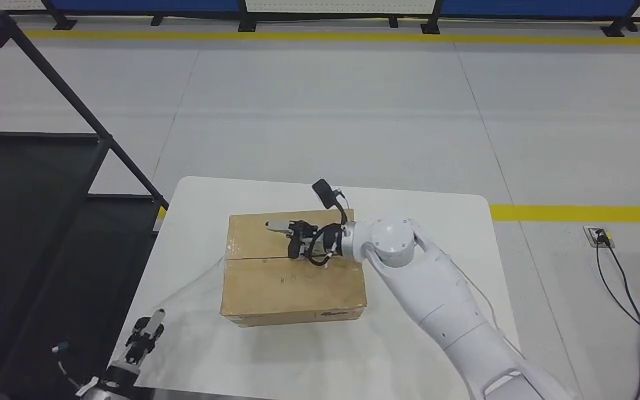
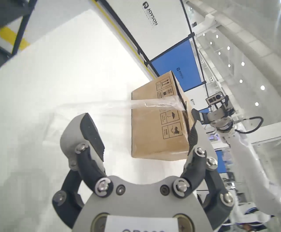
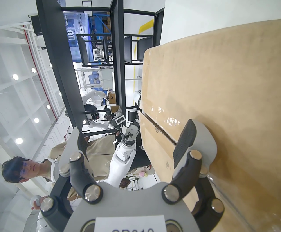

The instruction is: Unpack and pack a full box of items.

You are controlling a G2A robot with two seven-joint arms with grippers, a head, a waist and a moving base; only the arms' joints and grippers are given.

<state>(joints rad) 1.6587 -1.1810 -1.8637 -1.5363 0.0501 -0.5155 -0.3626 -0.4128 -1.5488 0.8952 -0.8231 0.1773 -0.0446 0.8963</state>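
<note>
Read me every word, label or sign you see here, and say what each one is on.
Box side: handling symbols, up arrows, umbrella, glass; captions too small to read.
White panel: brand logo, not read out.
Blue panel: logo too small.
Left gripper label, right gripper label: cut off, unreadable.
</note>
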